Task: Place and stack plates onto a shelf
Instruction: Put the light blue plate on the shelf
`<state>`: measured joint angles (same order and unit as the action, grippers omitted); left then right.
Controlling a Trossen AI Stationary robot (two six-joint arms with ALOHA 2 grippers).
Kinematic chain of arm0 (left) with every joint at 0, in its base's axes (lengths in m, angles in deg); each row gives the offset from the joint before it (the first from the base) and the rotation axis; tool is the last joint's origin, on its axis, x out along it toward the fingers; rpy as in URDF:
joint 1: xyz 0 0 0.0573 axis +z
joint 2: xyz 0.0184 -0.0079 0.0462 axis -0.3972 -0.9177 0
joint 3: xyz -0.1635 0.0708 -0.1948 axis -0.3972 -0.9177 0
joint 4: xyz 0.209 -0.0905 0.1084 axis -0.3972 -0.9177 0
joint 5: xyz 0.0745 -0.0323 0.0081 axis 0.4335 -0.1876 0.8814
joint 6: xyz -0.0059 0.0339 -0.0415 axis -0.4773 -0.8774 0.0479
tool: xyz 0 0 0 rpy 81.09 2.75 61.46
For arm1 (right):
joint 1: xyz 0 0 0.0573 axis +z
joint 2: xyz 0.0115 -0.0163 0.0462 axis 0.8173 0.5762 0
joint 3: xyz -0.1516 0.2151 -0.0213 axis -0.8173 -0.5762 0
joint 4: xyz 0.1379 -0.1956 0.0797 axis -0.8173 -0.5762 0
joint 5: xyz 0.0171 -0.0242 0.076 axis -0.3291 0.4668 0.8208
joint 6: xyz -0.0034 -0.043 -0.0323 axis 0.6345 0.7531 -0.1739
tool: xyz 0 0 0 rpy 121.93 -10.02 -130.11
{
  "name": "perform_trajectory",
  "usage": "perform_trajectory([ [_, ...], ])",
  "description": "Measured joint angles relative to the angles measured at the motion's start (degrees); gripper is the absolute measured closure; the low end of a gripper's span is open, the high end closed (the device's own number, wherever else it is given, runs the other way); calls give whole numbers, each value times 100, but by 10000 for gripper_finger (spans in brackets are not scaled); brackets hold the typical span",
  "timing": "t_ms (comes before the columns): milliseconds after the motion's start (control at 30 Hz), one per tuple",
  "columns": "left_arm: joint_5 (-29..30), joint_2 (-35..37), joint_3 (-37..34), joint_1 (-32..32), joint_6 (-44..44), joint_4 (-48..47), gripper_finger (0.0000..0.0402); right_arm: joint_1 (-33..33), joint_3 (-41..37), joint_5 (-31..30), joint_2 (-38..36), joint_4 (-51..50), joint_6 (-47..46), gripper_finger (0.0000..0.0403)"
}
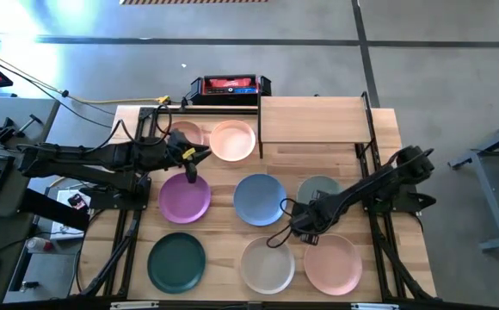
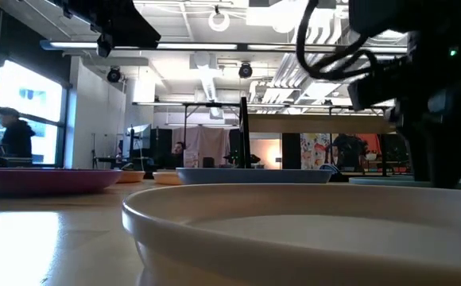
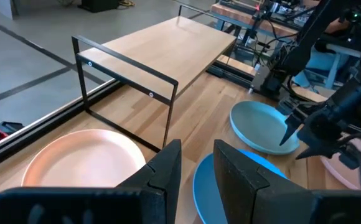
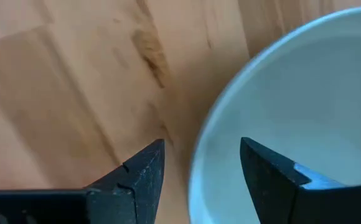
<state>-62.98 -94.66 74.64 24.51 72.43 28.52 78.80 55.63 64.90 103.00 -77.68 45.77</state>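
Your right end effector is straddling the sage plate's rim, jaws spread wide, at five o'clock on the surface. Close squarely before lifting toward the shelf. Your left end effector, narrowly parted, is hovering empty.

The left gripper hangs over the far rim of the purple plate, with the peach plate just beyond its fingertips and a beige plate partly under the arm beside that. The right gripper sits low between four plates: blue and sage on its far side, cream and pink on its near side, its fingers close to the sage rim. The dark green plate lies well apart from both. The shelf stands bare at the table's far edge.
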Motion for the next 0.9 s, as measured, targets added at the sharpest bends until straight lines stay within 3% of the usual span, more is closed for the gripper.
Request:
perform_trajectory([
  [267,-2,2,0,0,0,0,319,2,32,-65,257,-11,-223,228],
  [667,-2,2,0,0,0,0,319,4,20,87,236,-25,-390,386],
  [900,-3,2,0,0,2,0,319,1,84,98,227,-224,-385,399],
])
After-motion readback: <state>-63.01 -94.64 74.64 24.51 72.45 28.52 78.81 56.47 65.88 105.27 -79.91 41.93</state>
